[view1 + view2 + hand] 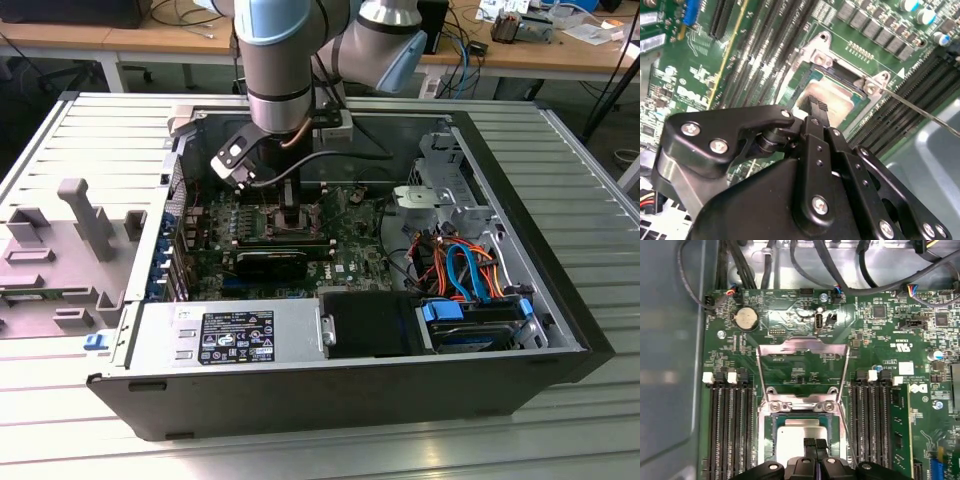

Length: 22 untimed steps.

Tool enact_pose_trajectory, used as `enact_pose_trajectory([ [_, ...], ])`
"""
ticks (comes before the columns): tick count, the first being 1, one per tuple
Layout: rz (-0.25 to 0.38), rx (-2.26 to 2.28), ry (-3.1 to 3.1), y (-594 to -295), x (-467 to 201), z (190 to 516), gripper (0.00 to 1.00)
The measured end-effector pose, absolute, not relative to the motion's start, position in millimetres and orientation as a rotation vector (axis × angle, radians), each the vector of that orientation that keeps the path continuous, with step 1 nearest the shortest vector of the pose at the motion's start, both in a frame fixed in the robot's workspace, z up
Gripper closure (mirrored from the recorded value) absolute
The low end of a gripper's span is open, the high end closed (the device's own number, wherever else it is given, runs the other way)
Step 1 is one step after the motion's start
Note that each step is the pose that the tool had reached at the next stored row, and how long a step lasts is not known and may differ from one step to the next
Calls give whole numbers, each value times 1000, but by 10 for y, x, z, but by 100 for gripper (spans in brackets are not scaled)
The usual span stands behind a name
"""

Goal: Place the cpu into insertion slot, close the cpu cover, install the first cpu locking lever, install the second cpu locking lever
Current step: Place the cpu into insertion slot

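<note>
Status: cpu (790, 437) sits flat in the insertion slot (801, 420), metal top up, edges square to the socket rim. It's square, so no long axis to speak of. I'd call step one done. The cpu cover (802, 345) is not closed: it lies back on its hinge, free edge pointing away from the socket toward the coin cell (746, 318). A locking lever (920, 112) sticks out loose, so I judge both levers are left. Gripper (815, 444) is over the cpu, fingers pressed together, holding nothing.
</note>
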<state>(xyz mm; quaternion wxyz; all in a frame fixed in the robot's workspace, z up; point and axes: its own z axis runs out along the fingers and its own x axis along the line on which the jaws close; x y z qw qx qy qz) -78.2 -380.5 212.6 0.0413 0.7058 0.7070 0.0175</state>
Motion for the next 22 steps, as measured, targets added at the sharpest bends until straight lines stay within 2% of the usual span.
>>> enact_pose_trajectory([
  [4,-41,2112,2126,-3805,-781,2123,89],
  [5,-45,2110,2124,-3805,-781,2122,89],
  [22,-46,2109,2123,-3803,-782,2056,89],
])
